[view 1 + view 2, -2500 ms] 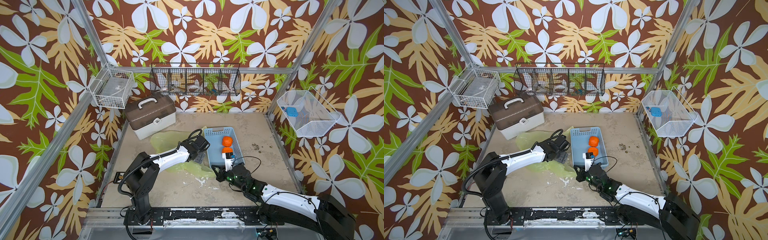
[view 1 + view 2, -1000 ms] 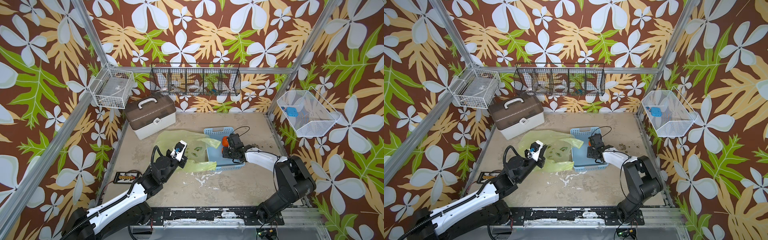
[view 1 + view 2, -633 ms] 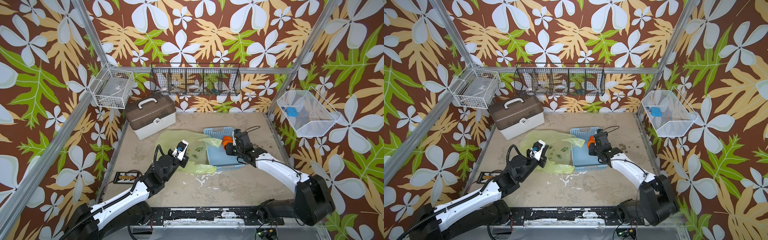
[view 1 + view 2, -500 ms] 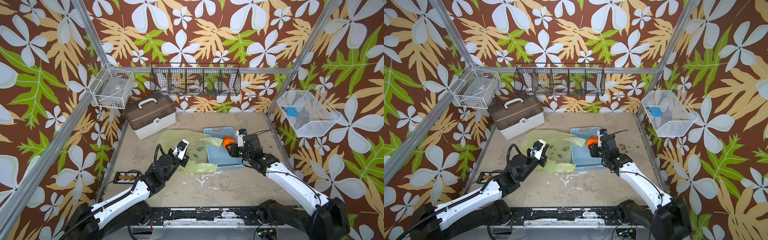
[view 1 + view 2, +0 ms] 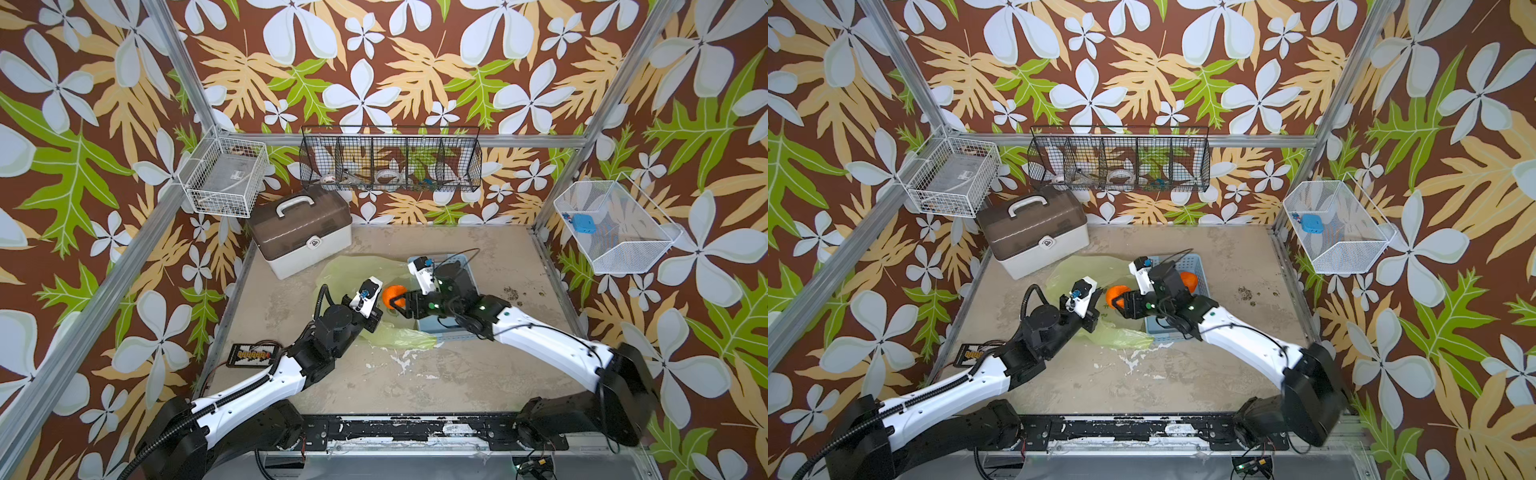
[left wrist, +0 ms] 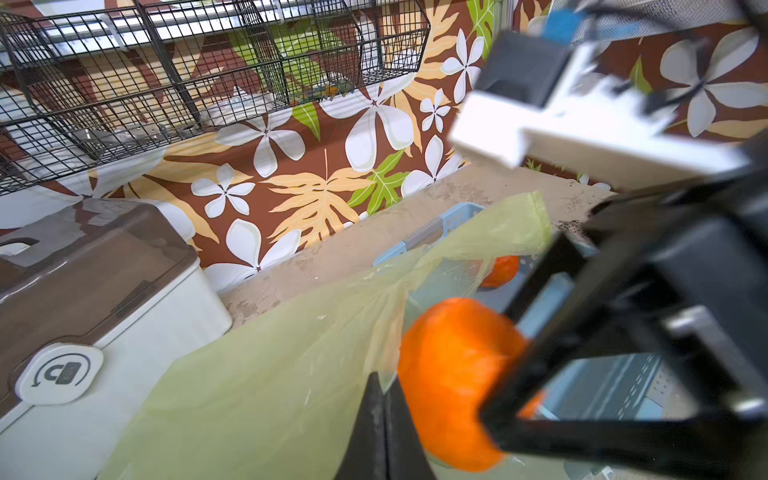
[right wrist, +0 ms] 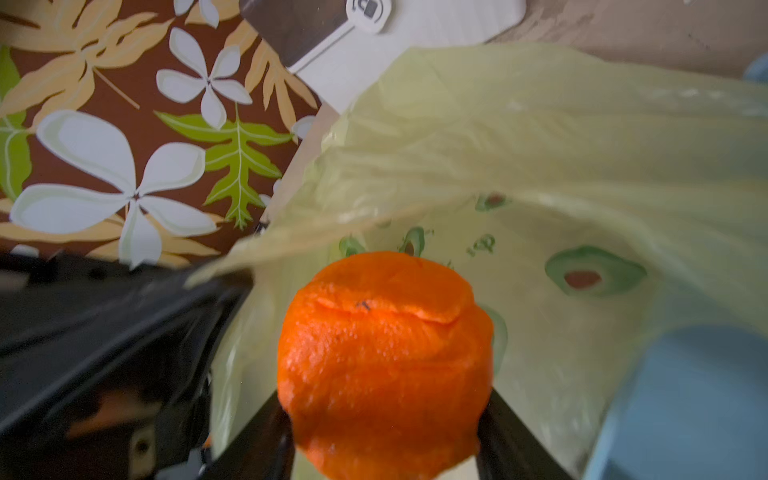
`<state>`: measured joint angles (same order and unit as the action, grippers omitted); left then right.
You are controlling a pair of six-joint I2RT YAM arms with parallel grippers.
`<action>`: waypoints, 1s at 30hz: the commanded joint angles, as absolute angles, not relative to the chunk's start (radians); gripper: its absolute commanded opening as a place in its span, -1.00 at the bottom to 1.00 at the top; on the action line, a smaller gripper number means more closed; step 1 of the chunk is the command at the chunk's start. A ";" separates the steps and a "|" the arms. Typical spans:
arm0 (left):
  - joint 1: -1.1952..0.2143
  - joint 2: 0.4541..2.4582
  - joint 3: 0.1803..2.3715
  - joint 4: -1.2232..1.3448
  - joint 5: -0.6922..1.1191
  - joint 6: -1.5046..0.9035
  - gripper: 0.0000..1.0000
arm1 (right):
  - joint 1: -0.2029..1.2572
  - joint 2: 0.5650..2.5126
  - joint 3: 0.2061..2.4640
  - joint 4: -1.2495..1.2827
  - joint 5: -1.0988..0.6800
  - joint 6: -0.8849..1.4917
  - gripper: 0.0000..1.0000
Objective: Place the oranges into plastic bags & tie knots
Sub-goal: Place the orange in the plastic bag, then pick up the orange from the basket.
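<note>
Right gripper (image 7: 384, 395) is reaching out sideways from the basket side, its jaws standing wide to either side of an orange (image 7: 382, 353). The view is blurred, so I cannot tell whether they are pressing on it or just flanking it. That orange is hanging above the table right at the open mouth of the plastic bag (image 7: 540, 145), with the printed avocados showing on the bag's inner wall behind it.

Across from it, the left gripper (image 6: 380, 399) is pinching the bag's rim with its fingers pressed tight together, lifting the thin yellow-green film so the mouth is gaping toward the fruit. The two grippers are sitting very near each other, with the orange between them.

The rest of the bag is lying spread on the sandy table (image 5: 415, 374), running back toward the brown-lidded storage case (image 5: 303, 232). Just beside the bag, under the right wrist, the light-blue basket (image 5: 1198, 266) is holding the second orange (image 5: 1188, 280).
</note>
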<state>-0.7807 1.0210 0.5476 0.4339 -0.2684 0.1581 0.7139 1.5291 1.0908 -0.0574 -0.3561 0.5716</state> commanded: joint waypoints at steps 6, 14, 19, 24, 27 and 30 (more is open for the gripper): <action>-0.779 1.063 0.591 0.475 -0.343 0.123 -1.00 | 0.633 1.452 1.097 -0.103 -0.444 0.464 0.75; -0.779 1.087 0.582 0.491 -0.345 0.108 -1.00 | 0.332 1.135 0.875 -0.160 -0.355 0.470 0.77; -0.779 1.088 0.577 0.488 -0.342 0.105 -1.00 | 0.331 1.440 1.028 -0.266 -0.015 0.433 0.74; -0.779 1.092 0.579 0.488 -0.325 0.086 -1.00 | 0.330 1.649 1.163 -0.282 0.154 0.404 0.75; -0.779 1.092 0.579 0.493 -0.323 0.079 -1.00 | 0.328 1.737 1.201 -0.276 0.145 0.398 0.76; -0.779 1.088 0.581 0.488 -0.324 0.080 -1.00 | 0.329 1.803 1.204 -0.259 0.138 0.418 0.75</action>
